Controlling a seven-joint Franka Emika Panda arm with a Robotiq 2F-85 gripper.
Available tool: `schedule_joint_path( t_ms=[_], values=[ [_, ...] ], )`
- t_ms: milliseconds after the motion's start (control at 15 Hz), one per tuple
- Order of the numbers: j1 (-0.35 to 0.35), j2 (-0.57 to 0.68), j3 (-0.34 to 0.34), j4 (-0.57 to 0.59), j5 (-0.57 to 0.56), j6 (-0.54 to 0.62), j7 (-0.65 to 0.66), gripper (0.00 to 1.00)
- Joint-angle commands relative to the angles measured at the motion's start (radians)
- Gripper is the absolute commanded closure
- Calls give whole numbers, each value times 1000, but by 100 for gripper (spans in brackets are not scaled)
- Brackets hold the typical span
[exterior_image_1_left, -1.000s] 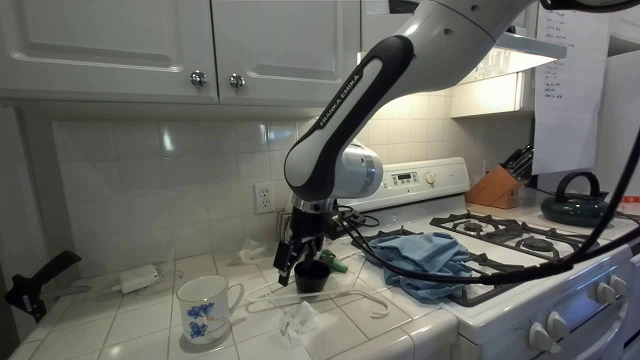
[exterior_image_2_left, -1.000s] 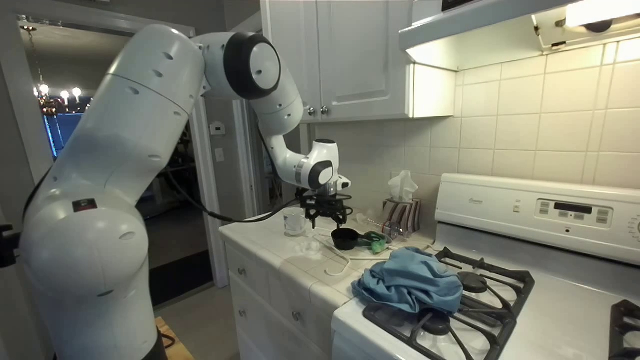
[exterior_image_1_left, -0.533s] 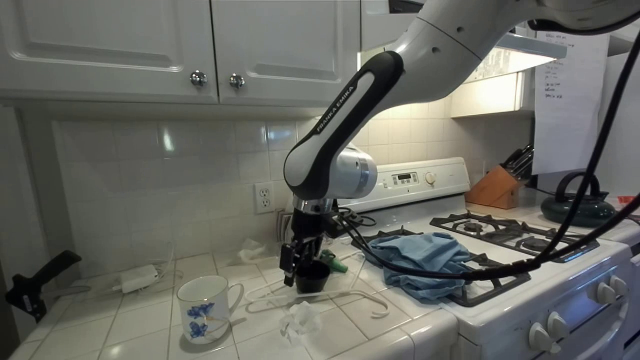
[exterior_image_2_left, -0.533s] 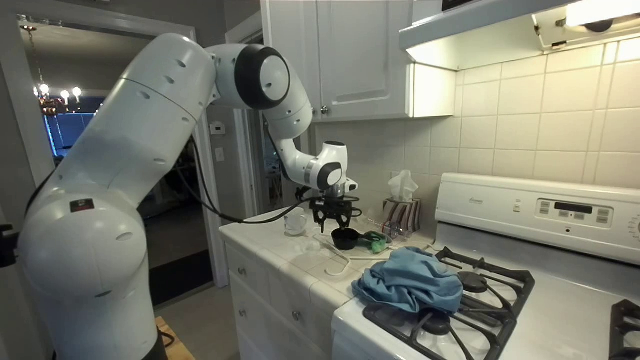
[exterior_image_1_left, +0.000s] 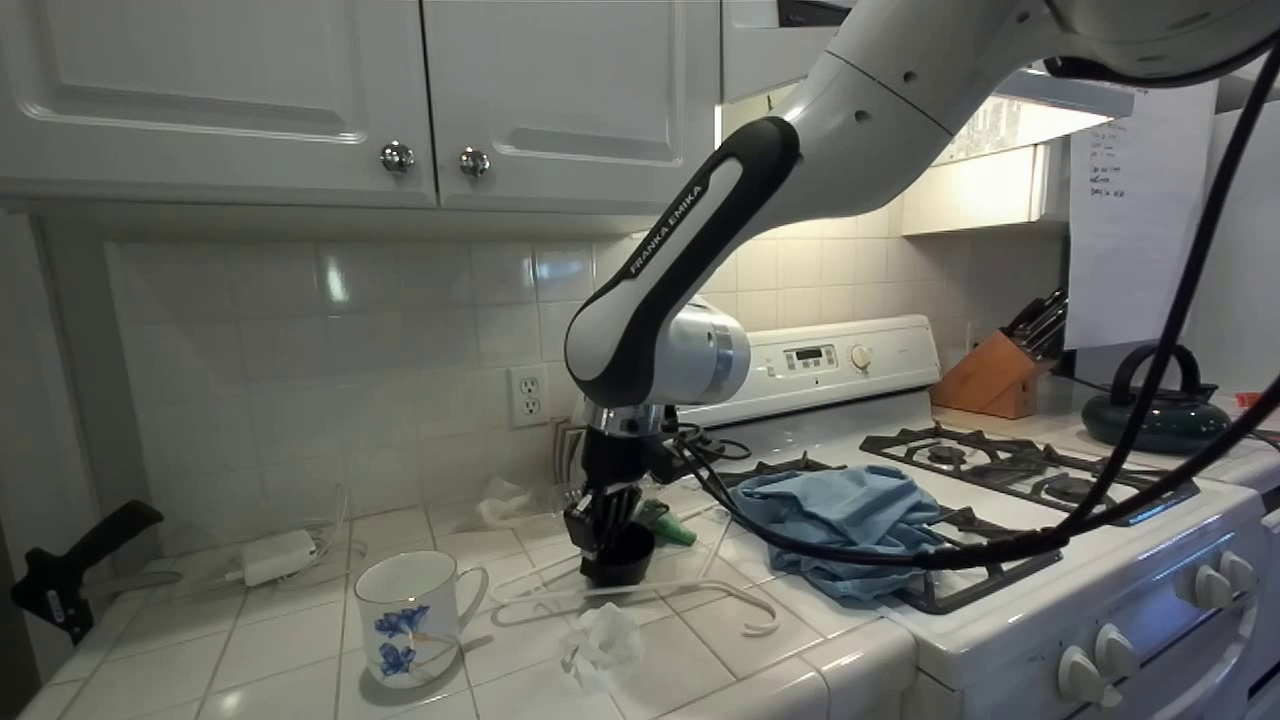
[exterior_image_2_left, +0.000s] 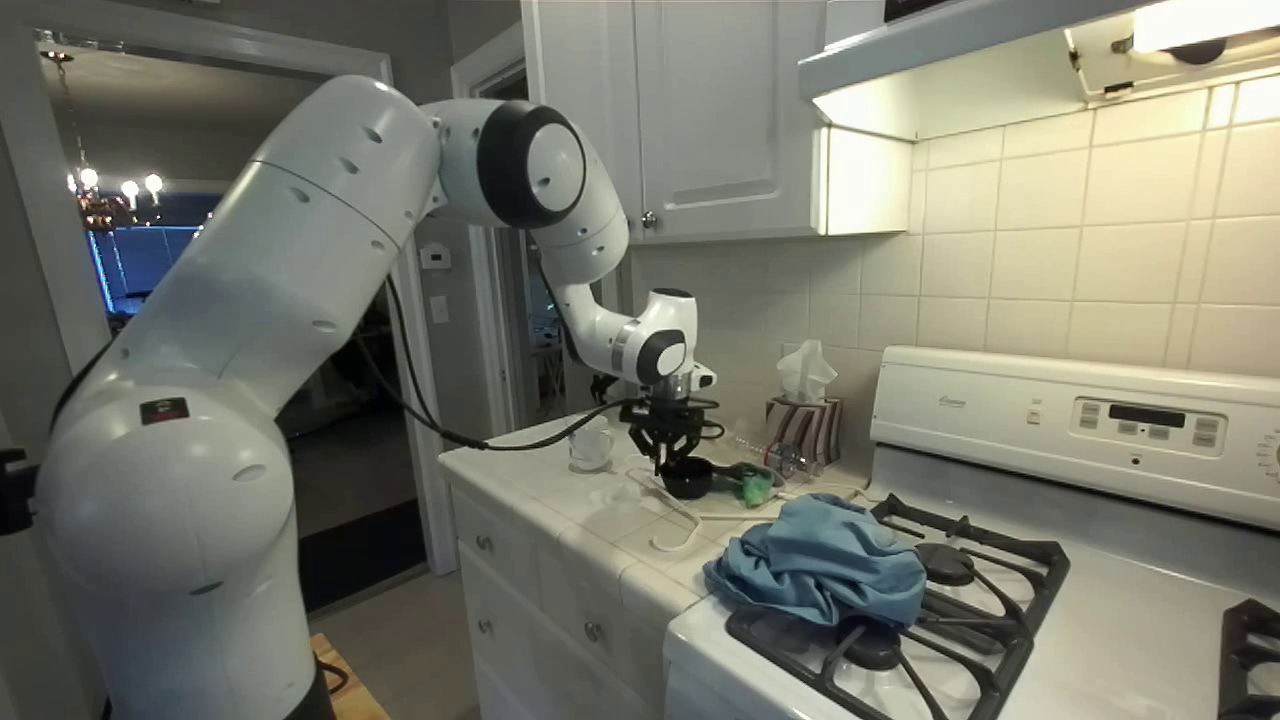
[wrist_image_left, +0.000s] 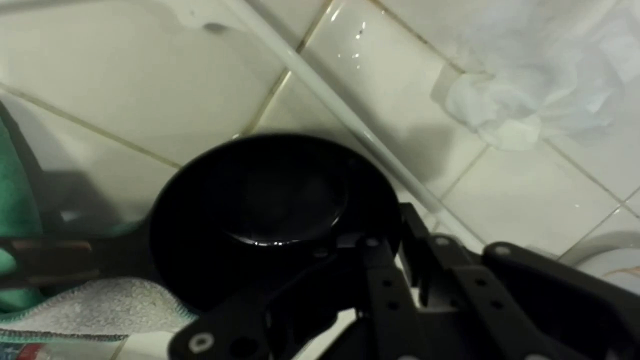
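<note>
Wrist view: the claw is pinching the rim of a black, round measuring cup, one finger inside the wall and the other outside (dark against dark, so the exact contact is hard to make out). The cup is at the white-tiled bench; whether its base touches the tiles cannot be told. Its straight black handle points away from the claw, beside a piece of grey, teal-stitched terry fabric. A slim white hanger runs just beside the rim, with a crumpled, sheer white tissue beyond it. In an exterior view, a glossy white mug with blue flowers stands nearby. In both exterior views, a rumpled blue cloth lies on the white gas stove.
</note>
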Motion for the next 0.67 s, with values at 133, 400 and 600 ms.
schedule_joint_path(
  t_ms=[133,400,600],
  values=[
    [69,-56,-69,7,-42,-49,72,99],
    [114,-155,-53,-12,-61,-65,57,99],
    [163,-193,-35,9,-91,-62,22,99]
  ],
)
